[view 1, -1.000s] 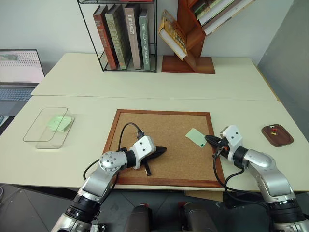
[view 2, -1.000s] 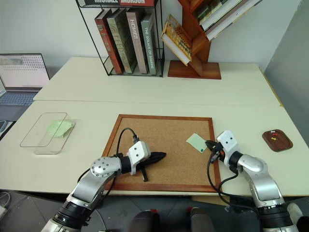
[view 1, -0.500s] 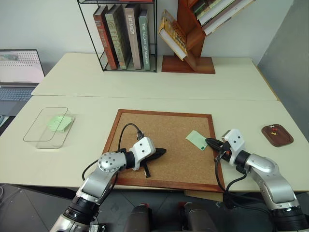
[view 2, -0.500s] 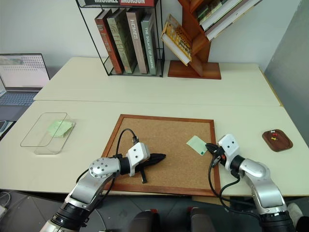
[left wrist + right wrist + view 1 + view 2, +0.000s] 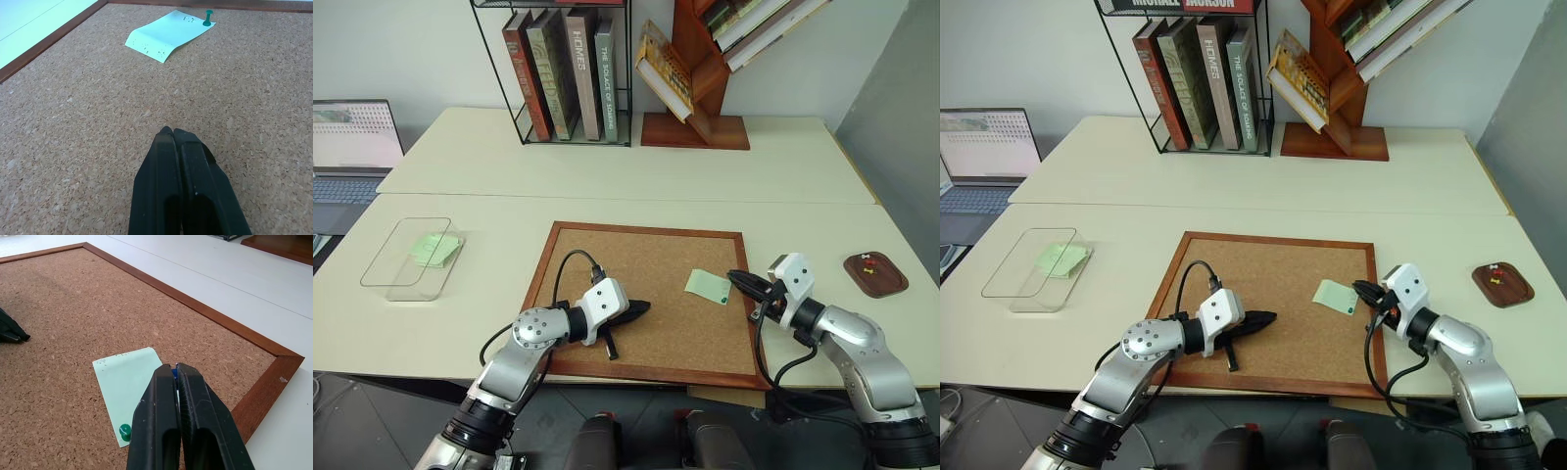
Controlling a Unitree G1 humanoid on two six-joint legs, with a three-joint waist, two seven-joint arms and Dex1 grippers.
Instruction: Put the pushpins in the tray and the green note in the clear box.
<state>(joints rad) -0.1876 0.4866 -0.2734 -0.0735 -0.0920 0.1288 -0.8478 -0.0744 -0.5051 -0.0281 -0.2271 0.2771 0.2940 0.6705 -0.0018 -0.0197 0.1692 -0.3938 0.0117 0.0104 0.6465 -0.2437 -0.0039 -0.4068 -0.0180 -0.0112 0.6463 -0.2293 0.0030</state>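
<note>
Right gripper [image 5: 175,368] hangs over the cork board [image 5: 636,255] near its right edge, fingers pressed together. A sliver of blue shows between the tips in the right wrist view; too small to tell whether it is a pushpin head held there. Just below the tips lies the green note [image 5: 708,286], bent on the cork toward the board's right edge, with a green pushpin [image 5: 125,432] standing in one corner of it.

Left gripper [image 5: 173,134] is fully closed with nothing in it, low over the middle of the cork board, pointing across toward the note.

Clear box [image 5: 386,264] sits near the tabletop's left edge, well apart from the board; a pale green paper [image 5: 434,249] lies inside it at the far end. Tray [image 5: 891,279] sits close to the tabletop's right edge, with small pushpins [image 5: 869,262] in it, a red and a pale head visible.

Wire book rack [image 5: 568,69] and a wooden slanted shelf [image 5: 700,117] stand at the rear of the tabletop; a laptop [image 5: 352,147] at the far left.
</note>
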